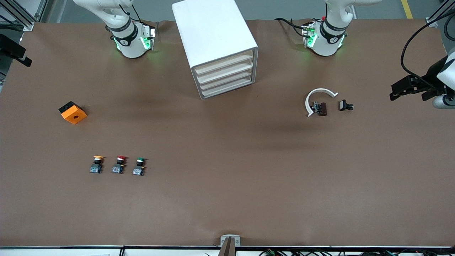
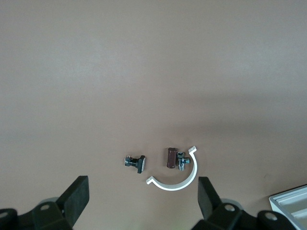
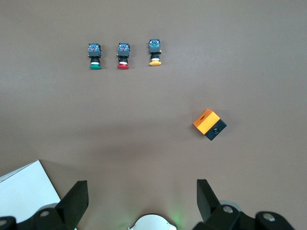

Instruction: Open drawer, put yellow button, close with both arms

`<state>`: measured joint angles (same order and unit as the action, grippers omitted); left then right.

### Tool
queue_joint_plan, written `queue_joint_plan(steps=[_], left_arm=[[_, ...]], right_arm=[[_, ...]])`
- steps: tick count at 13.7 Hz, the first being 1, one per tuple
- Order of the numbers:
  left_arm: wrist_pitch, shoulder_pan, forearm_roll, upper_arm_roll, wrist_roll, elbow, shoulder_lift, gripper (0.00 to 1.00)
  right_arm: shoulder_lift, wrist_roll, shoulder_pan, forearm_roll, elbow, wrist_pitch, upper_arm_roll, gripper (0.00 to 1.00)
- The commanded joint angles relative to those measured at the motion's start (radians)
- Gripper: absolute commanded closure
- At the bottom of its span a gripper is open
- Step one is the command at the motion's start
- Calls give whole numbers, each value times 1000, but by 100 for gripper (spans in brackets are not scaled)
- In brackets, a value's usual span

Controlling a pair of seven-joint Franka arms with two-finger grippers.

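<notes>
The white cabinet point(image 1: 213, 28) stands between the two arm bases, and its uppermost drawer point(image 1: 224, 63) is shut flush like the three below. The yellow button point(image 1: 96, 164) stands on the table toward the right arm's end, beside the red-capped one point(image 1: 119, 164); it also shows in the right wrist view point(image 3: 154, 52). My right gripper point(image 3: 142, 201) is open and empty, high over the table near its own base, and shows at the edge of the front view point(image 1: 21, 57). My left gripper point(image 2: 144, 199) is open and empty, high over the left arm's end point(image 1: 394, 91).
A green-capped button point(image 1: 139, 166) stands beside the red one. An orange and black block point(image 1: 72, 112) lies farther from the front camera than the buttons. A white curved clip point(image 1: 320, 101), a brown part point(image 1: 322, 108) and a small black part point(image 1: 345, 105) lie toward the left arm's end.
</notes>
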<state>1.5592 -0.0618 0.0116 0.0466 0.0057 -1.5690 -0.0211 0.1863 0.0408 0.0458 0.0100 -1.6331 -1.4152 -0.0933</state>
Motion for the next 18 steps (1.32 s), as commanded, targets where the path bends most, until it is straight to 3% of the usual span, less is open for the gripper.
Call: queue_joint_plan(steps=[1,9,15,18], left_arm=[[-22,-1,-7,-4,14,18,-5,0],[-14,5,-5,-1,-52,17,-58,0],[68,-24,2,-25,-55,14,-225,0],[131,-56,62,-42,-97,15,-311,0]], right_arm=[[25,-16,-1,-1,-25,-13,-2,0],[24,-16,-1,-1,-24,-15,-2,0],[19,-16,6,-1,-14,-25,-5,0],[19,-16,6,-2,-8,-25,-5,0]])
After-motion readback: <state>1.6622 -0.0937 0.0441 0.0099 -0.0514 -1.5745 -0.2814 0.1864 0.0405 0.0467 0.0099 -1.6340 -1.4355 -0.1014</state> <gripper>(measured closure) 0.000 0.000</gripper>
